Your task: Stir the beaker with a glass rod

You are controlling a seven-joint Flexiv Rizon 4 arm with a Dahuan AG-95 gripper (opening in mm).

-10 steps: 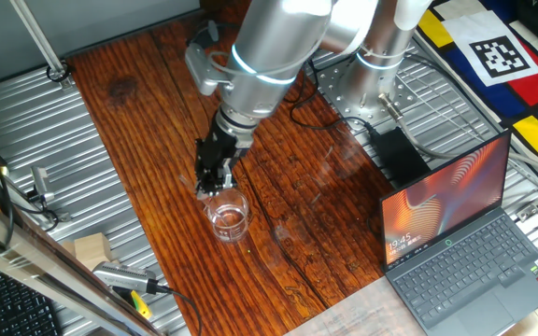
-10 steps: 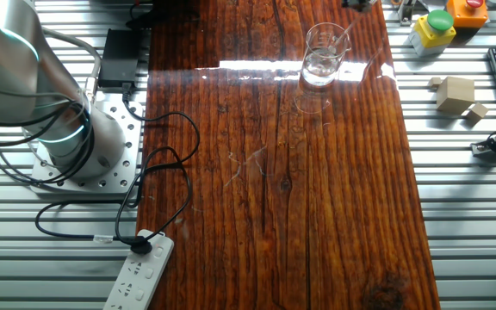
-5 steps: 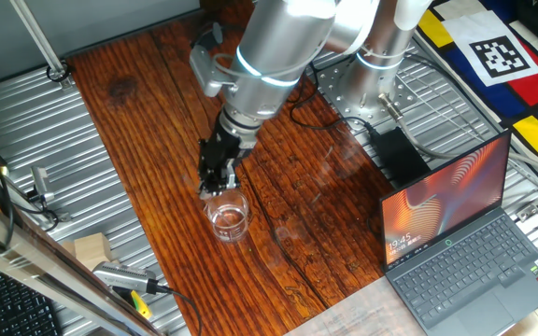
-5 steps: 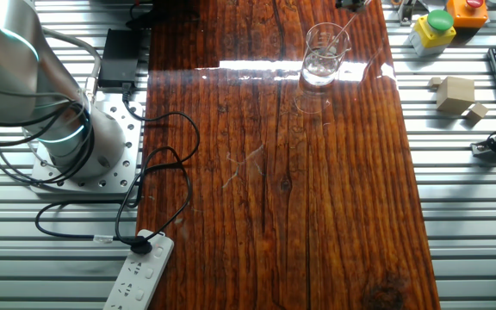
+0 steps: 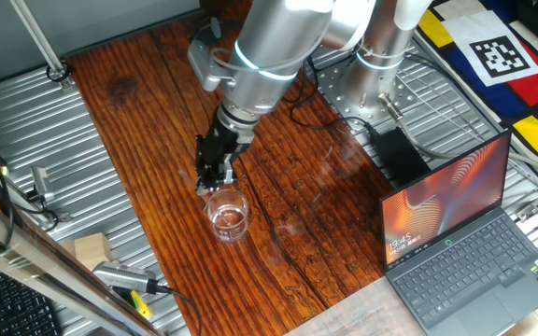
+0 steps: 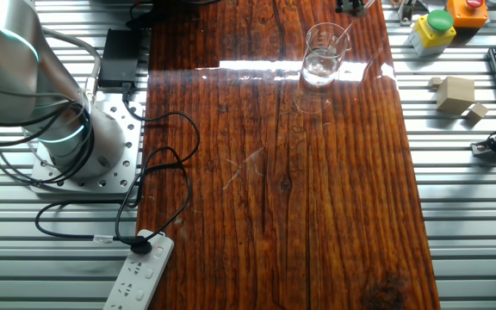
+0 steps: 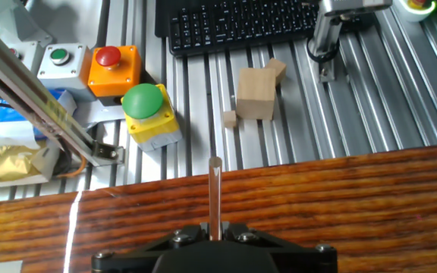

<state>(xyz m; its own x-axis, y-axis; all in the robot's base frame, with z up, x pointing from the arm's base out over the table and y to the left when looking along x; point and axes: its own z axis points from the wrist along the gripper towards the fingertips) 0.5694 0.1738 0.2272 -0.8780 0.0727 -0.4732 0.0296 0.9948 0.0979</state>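
The beaker (image 5: 229, 213) is a short clear glass standing on the dark wooden table (image 5: 157, 112); it also shows in the other fixed view (image 6: 324, 53). My gripper (image 5: 211, 183) hangs just above the beaker's far-left rim and is shut on the glass rod. In the hand view the gripper (image 7: 215, 229) pinches the thin clear glass rod (image 7: 215, 193), which sticks straight out over the table's edge. In the other fixed view the rod (image 6: 341, 39) slants faintly down into the beaker from the gripper (image 6: 351, 5) at the top edge. The beaker is out of the hand view.
An open laptop (image 5: 456, 233) stands on the table's right side, with a black power brick (image 5: 398, 154) behind it. Past the table's edge lie wood blocks (image 7: 255, 92), push buttons (image 7: 149, 114) and a keyboard (image 7: 234, 23). A cable and power strip (image 6: 140, 271) lie near the robot base (image 6: 84, 146).
The gripper has shifted slightly right and then back left above the beaker, and the rod moved with it inside the glass. The beaker has stayed in place.
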